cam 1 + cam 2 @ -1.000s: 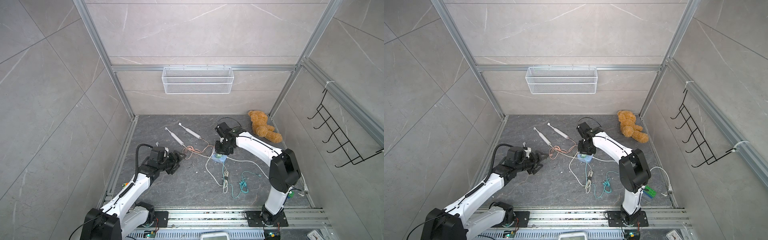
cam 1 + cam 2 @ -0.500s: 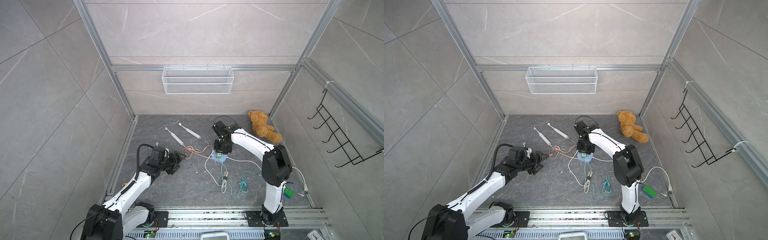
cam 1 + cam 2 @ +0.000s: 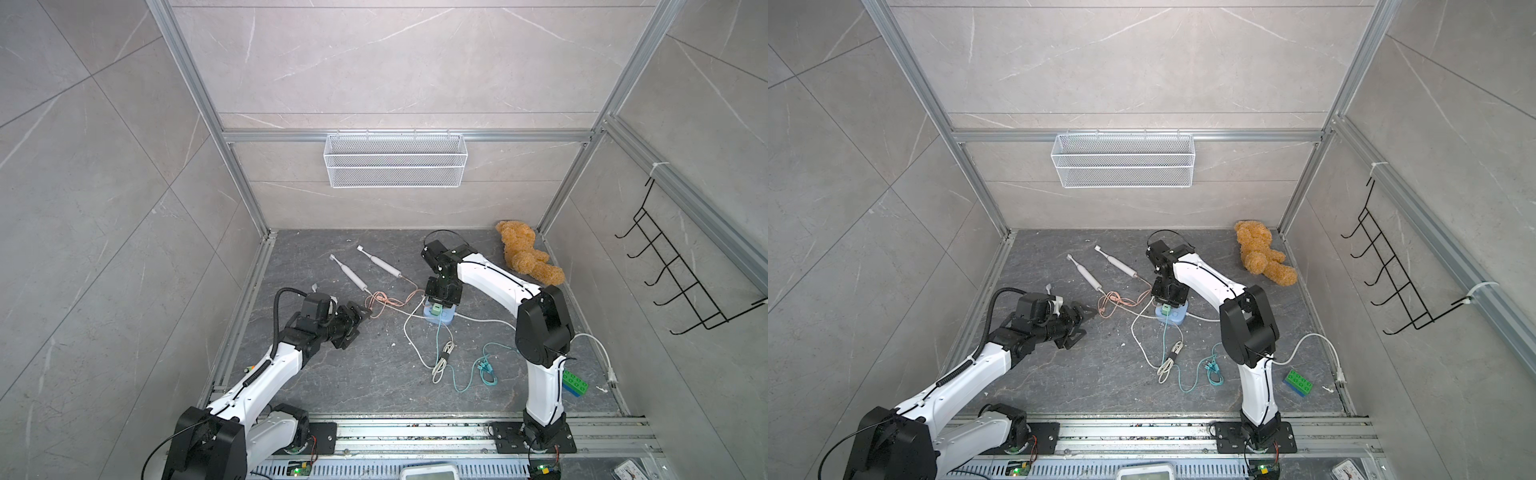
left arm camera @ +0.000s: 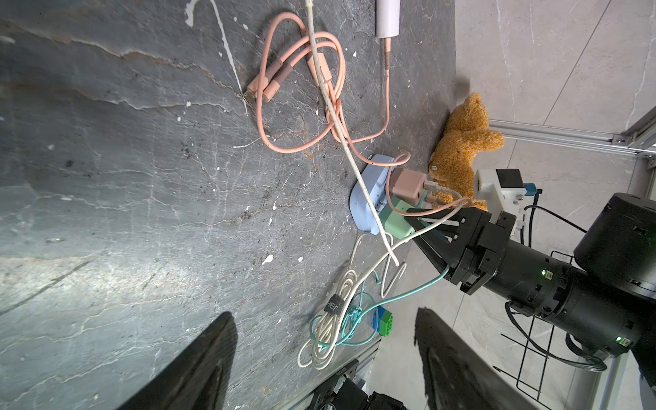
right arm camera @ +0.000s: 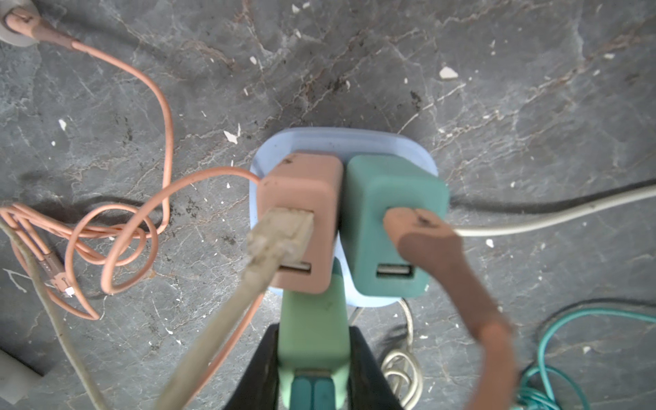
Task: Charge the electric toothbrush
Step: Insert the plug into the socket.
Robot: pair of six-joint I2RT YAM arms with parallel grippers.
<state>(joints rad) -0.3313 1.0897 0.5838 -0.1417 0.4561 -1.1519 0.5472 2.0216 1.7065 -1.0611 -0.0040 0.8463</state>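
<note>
Right end effector (image 5: pixel 312 340): clenched on green adapter (image 5: pixel 312 309), clear in wrist views, unclear in both top views. Left end effector (image 4: pixel 324 314): released; its view cuts off toothbrush (image 4: pixel 387 17).

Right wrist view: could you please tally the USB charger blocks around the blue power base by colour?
pink charger block: 1
teal charger block: 1
mint green charger block: 1
Total: 3

Only faint, unreadable white lettering on the black strap (image 4: pixel 333 304) around the coiled white cable (image 4: pixel 324 340).
</note>
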